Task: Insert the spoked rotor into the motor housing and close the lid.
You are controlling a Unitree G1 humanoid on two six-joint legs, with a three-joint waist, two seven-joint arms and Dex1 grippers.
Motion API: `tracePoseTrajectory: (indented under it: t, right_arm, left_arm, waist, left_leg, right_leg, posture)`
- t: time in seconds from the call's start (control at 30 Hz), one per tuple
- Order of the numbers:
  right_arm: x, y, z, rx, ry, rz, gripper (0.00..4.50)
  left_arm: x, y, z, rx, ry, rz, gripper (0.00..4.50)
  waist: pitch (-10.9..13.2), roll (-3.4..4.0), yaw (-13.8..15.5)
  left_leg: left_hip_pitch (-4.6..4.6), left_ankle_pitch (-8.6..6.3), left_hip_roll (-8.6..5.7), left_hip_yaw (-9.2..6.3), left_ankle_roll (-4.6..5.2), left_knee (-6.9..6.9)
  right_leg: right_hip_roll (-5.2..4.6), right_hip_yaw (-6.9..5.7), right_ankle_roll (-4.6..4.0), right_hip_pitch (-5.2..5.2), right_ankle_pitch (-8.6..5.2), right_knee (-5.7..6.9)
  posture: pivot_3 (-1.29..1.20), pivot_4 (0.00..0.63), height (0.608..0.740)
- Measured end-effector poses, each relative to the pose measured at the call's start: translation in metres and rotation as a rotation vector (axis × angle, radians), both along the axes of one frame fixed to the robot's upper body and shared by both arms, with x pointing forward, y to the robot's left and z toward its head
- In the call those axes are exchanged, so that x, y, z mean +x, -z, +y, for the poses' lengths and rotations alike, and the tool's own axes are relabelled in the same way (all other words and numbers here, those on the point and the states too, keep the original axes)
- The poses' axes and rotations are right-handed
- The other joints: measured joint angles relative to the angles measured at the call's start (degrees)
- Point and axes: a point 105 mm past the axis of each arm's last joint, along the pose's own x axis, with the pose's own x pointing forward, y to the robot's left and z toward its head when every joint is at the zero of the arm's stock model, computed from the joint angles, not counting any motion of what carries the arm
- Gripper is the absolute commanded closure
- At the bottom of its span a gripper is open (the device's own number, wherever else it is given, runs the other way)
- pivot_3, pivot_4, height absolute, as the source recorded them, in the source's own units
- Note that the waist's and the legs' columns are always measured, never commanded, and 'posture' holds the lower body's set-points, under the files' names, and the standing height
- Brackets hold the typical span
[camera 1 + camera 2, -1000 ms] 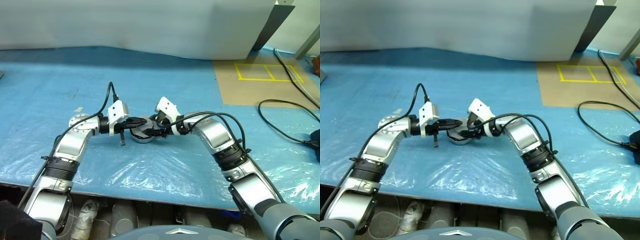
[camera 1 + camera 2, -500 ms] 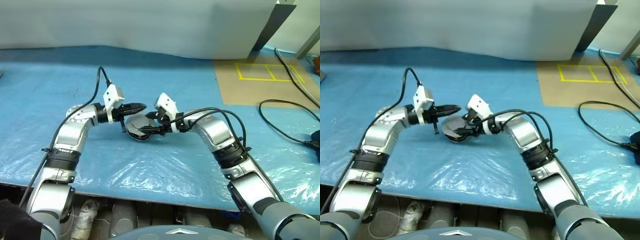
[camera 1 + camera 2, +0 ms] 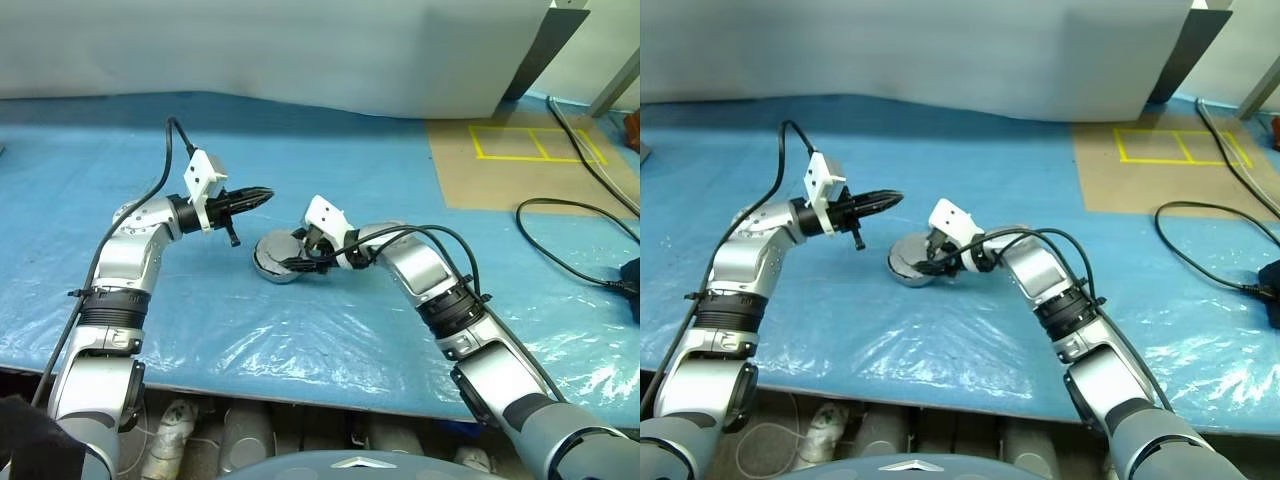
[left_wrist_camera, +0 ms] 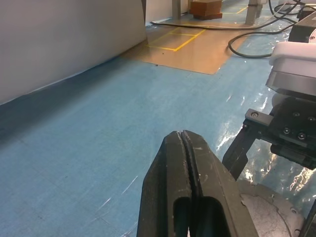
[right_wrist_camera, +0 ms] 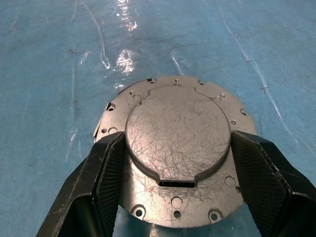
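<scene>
The motor housing [image 3: 278, 259] sits on the blue table cover [image 3: 330, 330] with its lid [image 5: 177, 139] down flat. The right gripper [image 5: 175, 185] has its two fingers clamped on the sides of the lid's raised centre. The left gripper [image 3: 262, 194] floats at about 11 o'clock from the housing, fingers pressed together and holding nothing.

We are seeing the lid [image 5: 177, 133] lying closed over the motor housing [image 3: 272, 266], its plain, scratched silver-grey outer face turned up, with small holes around its rim. The round metal assembly is sitting flat on the blue sheet.
</scene>
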Motion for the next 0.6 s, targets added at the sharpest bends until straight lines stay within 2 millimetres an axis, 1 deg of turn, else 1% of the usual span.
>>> tracePoseTrajectory:
  t: [0.1,0.2,0.27,0.33,0.4,0.47,0.53,0.6]
  right_arm:
    - [0.003,-0.002,0.005,0.012,0.022,0.025,1.53]
    - [0.003,-0.008,0.010,0.059,0.047,0.097,1.53]
    - [0.002,-0.015,0.013,0.089,0.051,0.141,1.53]
    - [0.001,-0.016,0.015,0.096,0.048,0.161,1.53]
    - [0.002,-0.015,0.017,0.073,0.054,0.153,1.53]
    - [0.009,-0.010,0.021,0.039,0.087,0.144,1.53]
    - [0.015,-0.008,0.030,0.007,0.111,0.093,1.53]
    - [0.016,-0.006,0.035,-0.017,0.106,0.045,1.53]
  left_arm:
    - [-0.001,0.004,0.001,-0.002,-0.001,0.016,4.50]
    - [-0.002,0.008,0.002,-0.005,-0.004,0.029,4.50]
    - [-0.002,0.008,0.002,-0.006,-0.005,0.030,4.50]
    - [-0.002,0.007,0.002,-0.007,-0.009,0.029,4.50]
    - [-0.002,0.007,0.002,-0.009,-0.013,0.029,4.50]
    - [-0.002,0.007,0.003,-0.011,-0.016,0.029,4.50]
    - [-0.001,0.007,0.002,-0.014,-0.017,0.028,4.50]
    - [-0.001,0.007,0.002,-0.015,-0.019,0.028,4.50]
  waist:
    - [0.00,0.00,-0.08]
    - [0.00,0.00,0.01]
    - [0.00,0.00,0.16]
    - [0.00,0.00,0.28]
    - [0.00,0.00,0.28]
    - [0.00,-0.01,0.13]
    - [0.00,-0.01,-0.12]
    - [0.00,-0.01,-0.14]
  left_leg:
    - [0.01,0.00,0.00,0.00,0.00,0.00]
    - [-0.04,0.00,0.00,0.00,0.00,0.00]
    - [-0.09,0.00,0.00,0.00,0.00,-0.01]
    - [-0.10,0.00,0.00,-0.01,0.00,-0.05]
    - [-0.20,0.00,-0.01,-0.01,-0.01,-0.06]
    - [-0.22,0.01,-0.01,-0.01,-0.02,-0.07]
    - [-0.17,0.00,0.00,-0.01,-0.02,-0.10]
    - [-0.13,0.00,-0.01,-0.01,-0.03,-0.09]
  right_leg:
    - [0.00,0.00,0.00,0.00,0.00,0.01]
    - [0.00,-0.01,0.00,-0.01,0.00,-0.01]
    - [0.00,-0.02,0.00,-0.03,0.00,-0.01]
    - [0.00,-0.04,0.00,-0.05,0.01,-0.01]
    - [0.00,-0.06,0.02,-0.15,0.01,0.00]
    - [0.01,-0.05,0.07,-0.21,0.05,0.02]
    - [0.01,-0.05,0.01,-0.22,0.01,0.04]
    - [0.00,-0.04,0.00,-0.16,0.01,0.04]
  posture:
    - [0.00,0.150,0.740]
    - [0.00,0.150,0.740]
    - [0.00,0.150,0.740]
    - [0.00,0.150,0.740]
    - [0.00,0.150,0.740]
    - [0.00,0.150,0.740]
    - [0.00,0.150,0.740]
    - [0.00,0.150,0.740]
